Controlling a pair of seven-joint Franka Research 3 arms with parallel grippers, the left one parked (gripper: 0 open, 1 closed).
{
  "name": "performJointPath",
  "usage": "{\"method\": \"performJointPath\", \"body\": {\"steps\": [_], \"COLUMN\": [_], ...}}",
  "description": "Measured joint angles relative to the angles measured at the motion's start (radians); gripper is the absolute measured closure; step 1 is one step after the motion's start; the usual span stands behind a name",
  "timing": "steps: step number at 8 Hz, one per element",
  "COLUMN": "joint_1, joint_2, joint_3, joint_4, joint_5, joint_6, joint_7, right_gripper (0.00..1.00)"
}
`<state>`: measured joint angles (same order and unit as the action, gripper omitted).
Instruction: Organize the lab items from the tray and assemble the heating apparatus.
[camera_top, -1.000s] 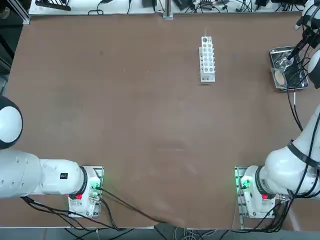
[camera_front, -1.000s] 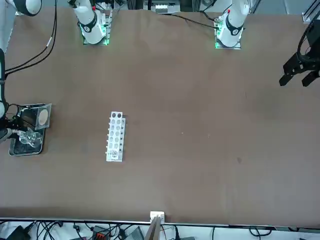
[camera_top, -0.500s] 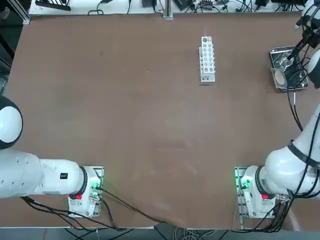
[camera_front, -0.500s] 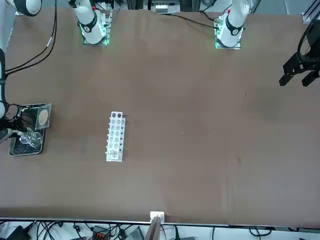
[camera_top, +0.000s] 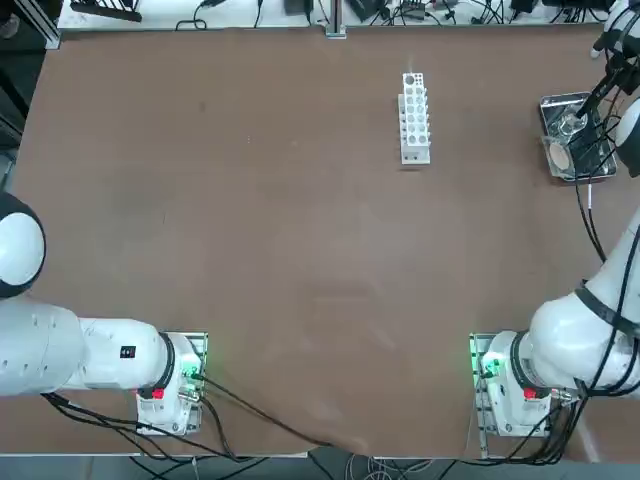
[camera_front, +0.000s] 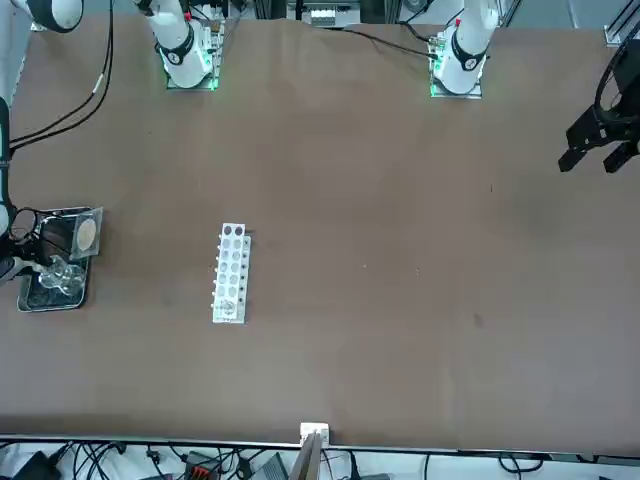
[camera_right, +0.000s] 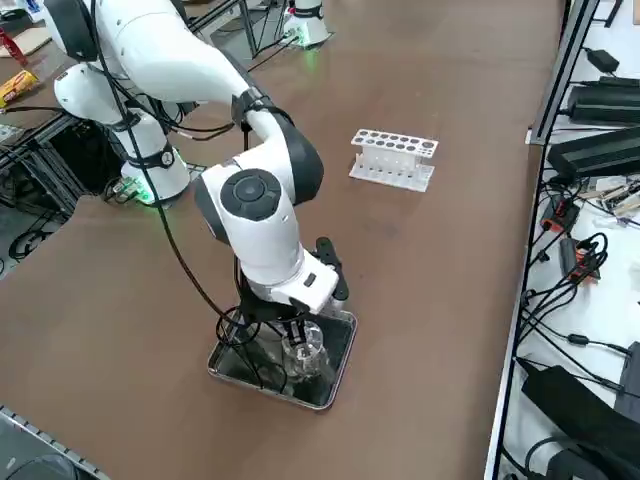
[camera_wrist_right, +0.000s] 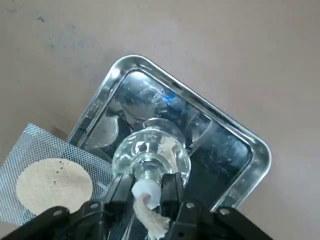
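The shiny metal tray lies at the table's far right edge. A clear glass burner with a white wick is over it. My right gripper reaches down from above and is shut on the burner's white neck. Whether the burner rests on the tray or hangs just above it I cannot tell. The grey mesh square with the tan round centre lies over one end of the tray.
A white holed rack stands on the brown table, left of the tray in the top view. Cables and black boxes lie beyond the table's far edge. The right arm's black cable hangs near the tray.
The right gripper's fingers have drawn in on the burner's neck. The arm, the tray and the mesh have not visibly moved.
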<state>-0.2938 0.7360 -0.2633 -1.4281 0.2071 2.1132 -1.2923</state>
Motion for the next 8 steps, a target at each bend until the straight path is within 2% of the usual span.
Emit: {"method": "performJointPath", "body": {"steps": [2, 4, 8], "joint_1": [0.001, 0.009, 0.061], "joint_2": [-0.005, -0.045, -0.195], "joint_3": [0.001, 0.004, 0.059], "joint_4": [0.021, 0.037, 0.047], "joint_5": [0.003, 0.006, 0.013], "joint_6": [-0.002, -0.045, -0.188], "joint_7": [-0.010, -0.016, 0.039], "right_gripper": [0.70, 0.70, 0.70]}}
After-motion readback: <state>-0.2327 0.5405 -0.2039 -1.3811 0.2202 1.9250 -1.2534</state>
